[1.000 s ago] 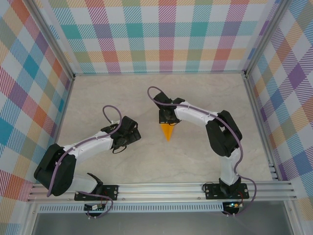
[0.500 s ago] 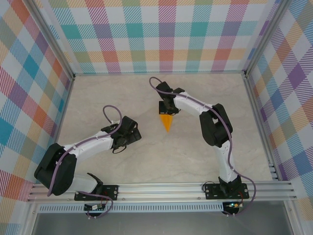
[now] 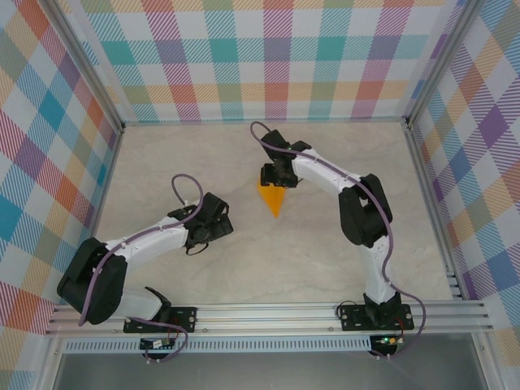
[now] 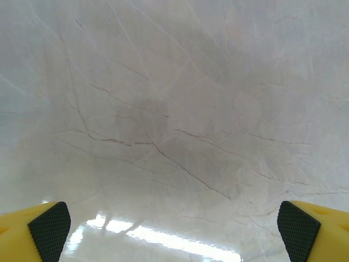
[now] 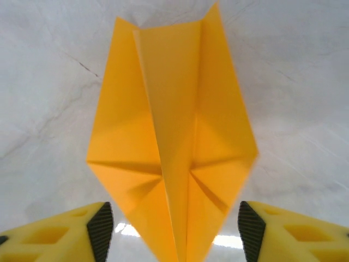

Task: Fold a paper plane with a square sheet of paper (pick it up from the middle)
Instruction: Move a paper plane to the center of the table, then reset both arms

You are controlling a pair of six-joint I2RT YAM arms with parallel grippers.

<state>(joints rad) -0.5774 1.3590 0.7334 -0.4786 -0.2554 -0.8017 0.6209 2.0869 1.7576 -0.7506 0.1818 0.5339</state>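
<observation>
The square sheet of paper is folded into an orange-yellow paper plane (image 3: 273, 200), which sits mid-table with its sharp tip toward the arm bases. In the right wrist view the paper plane (image 5: 169, 136) has its wings spread and a centre crease. My right gripper (image 3: 275, 177) is over the plane's wide end. The right gripper (image 5: 175, 229) is open, its black pads (image 5: 100, 229) standing clear of the paper on both sides. My left gripper (image 3: 213, 223) is low over bare table to the left of the plane. The left gripper (image 4: 173, 232) is open and wide, with nothing between its fingers.
The marble-look table (image 3: 244, 268) is fenced by an aluminium frame (image 3: 268, 313) and checked cloth walls (image 3: 268, 57). A bright strip of light reflects off the table (image 4: 180, 243) under the left gripper.
My right gripper carried the plane a little toward the far wall, then opened and let go of it; the plane's wings now lie spread wider. The left arm has barely moved.
</observation>
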